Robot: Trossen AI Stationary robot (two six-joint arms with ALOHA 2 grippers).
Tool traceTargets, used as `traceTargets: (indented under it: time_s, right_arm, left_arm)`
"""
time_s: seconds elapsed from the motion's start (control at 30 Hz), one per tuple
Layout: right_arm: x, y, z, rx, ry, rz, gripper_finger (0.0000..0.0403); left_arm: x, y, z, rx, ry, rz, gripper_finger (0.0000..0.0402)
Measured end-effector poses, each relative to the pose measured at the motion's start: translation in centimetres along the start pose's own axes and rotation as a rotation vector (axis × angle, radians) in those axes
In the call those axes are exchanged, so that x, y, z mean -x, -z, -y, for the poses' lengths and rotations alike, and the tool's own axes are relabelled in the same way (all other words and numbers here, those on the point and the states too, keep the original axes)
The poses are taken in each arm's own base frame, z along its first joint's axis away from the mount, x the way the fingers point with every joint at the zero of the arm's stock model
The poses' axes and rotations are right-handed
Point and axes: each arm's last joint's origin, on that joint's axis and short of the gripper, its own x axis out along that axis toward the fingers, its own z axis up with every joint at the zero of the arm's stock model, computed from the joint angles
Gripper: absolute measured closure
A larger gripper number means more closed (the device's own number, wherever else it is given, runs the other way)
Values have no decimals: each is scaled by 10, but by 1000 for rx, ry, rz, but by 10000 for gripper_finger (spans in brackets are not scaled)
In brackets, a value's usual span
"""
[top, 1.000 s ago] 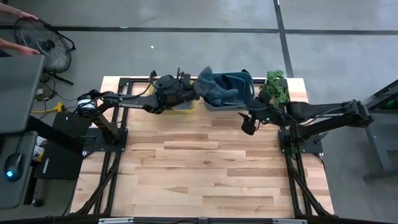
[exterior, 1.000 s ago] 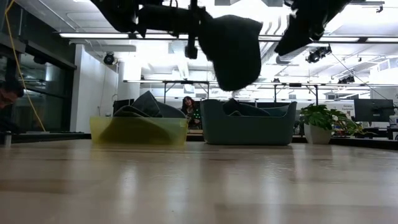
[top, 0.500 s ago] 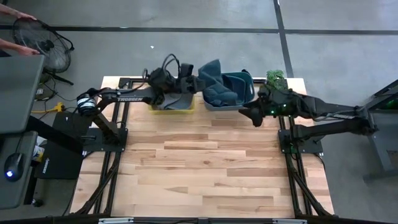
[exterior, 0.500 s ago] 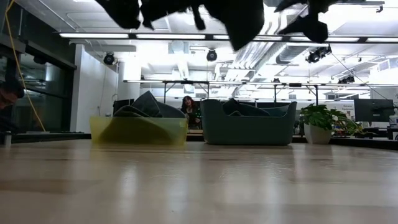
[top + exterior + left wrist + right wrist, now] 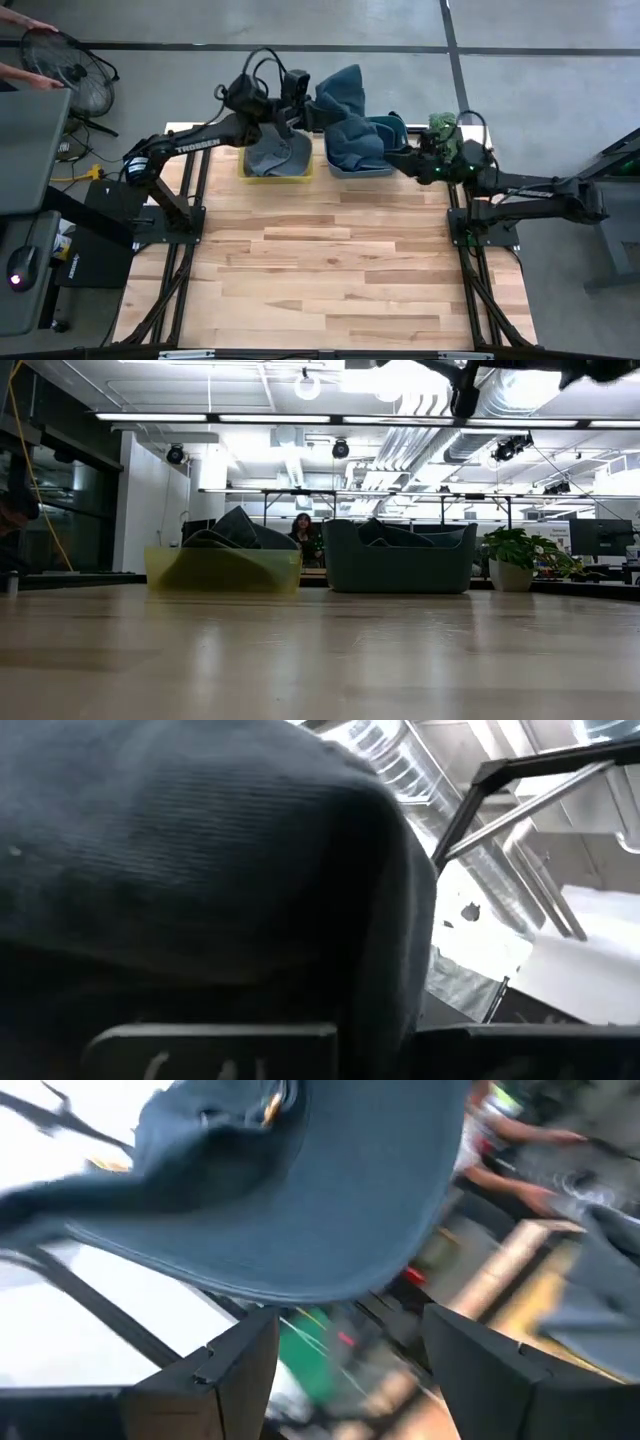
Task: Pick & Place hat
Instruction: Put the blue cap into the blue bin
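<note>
High view, hat: I see the dark blue hat (image 5: 345, 95) hanging from my left gripper (image 5: 312, 112), lifted over the far edge of the table, in front of the left part of the grey-blue bin (image 5: 368, 168).
High view, left gripper: clenched on the hat's edge; the cloth drapes toward the grey-blue bin.
High view, right gripper (image 5: 400, 160): part open, holding nothing, just beside the grey-blue bin's near right corner, next to the potted plant (image 5: 445, 135).
High view, surface: pale wooden plank table (image 5: 330, 270), bare across its near half; a floor fan (image 5: 65, 60) stands off the far left corner.
Low view, bins: the yellow bin and the grey-blue bin (image 5: 398, 565) both hold dark folded cloth; the hat itself sits above this frame.
Low view, room: open office with ceiling strip lights and ducting; a person (image 5: 302, 532) sits far behind the bins.
Left wrist view, hat: dark ribbed fabric (image 5: 200, 860) fills the left two thirds, so I judge placement blind from here.
Right wrist view, hat: brim (image 5: 300, 1210) seen from beneath, above my open fingers (image 5: 230, 1370).
Risk one: the grip is only on an edge; a quick swing could shake the hat loose outside either bin.
Risk two: the trailing cloth could snag on a bin wall while lowering.
Risk three: the right gripper is near the hat's path and may collide.
</note>
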Motion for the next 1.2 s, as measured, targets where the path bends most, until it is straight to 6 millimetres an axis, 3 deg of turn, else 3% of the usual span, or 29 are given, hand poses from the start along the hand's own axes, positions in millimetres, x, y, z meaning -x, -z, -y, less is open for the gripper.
traceTargets:
  time_s: [0.2, 0.4, 0.83, 0.97, 1.2]
  right_arm:
    - [18, 11, 18, -132, -193, 197, 163]
    - [27, 21, 32, -214, -234, 239, 163]
    - [0, 36, 56, -261, -374, 268, 163]
    - [-14, 45, 68, -276, -338, 189, 163]
    - [-41, 37, 63, -212, -404, 134, 163]
  left_arm:
    - [-8, -18, 16, -53, 2, -27, 401]
    - [-11, -26, 24, -110, 26, -31, 401]
    - [-11, -25, 23, -106, 7, -31, 401]
    - [-11, -25, 23, -119, 10, -31, 401]
    - [-11, -24, 23, -116, 31, -58, 401]
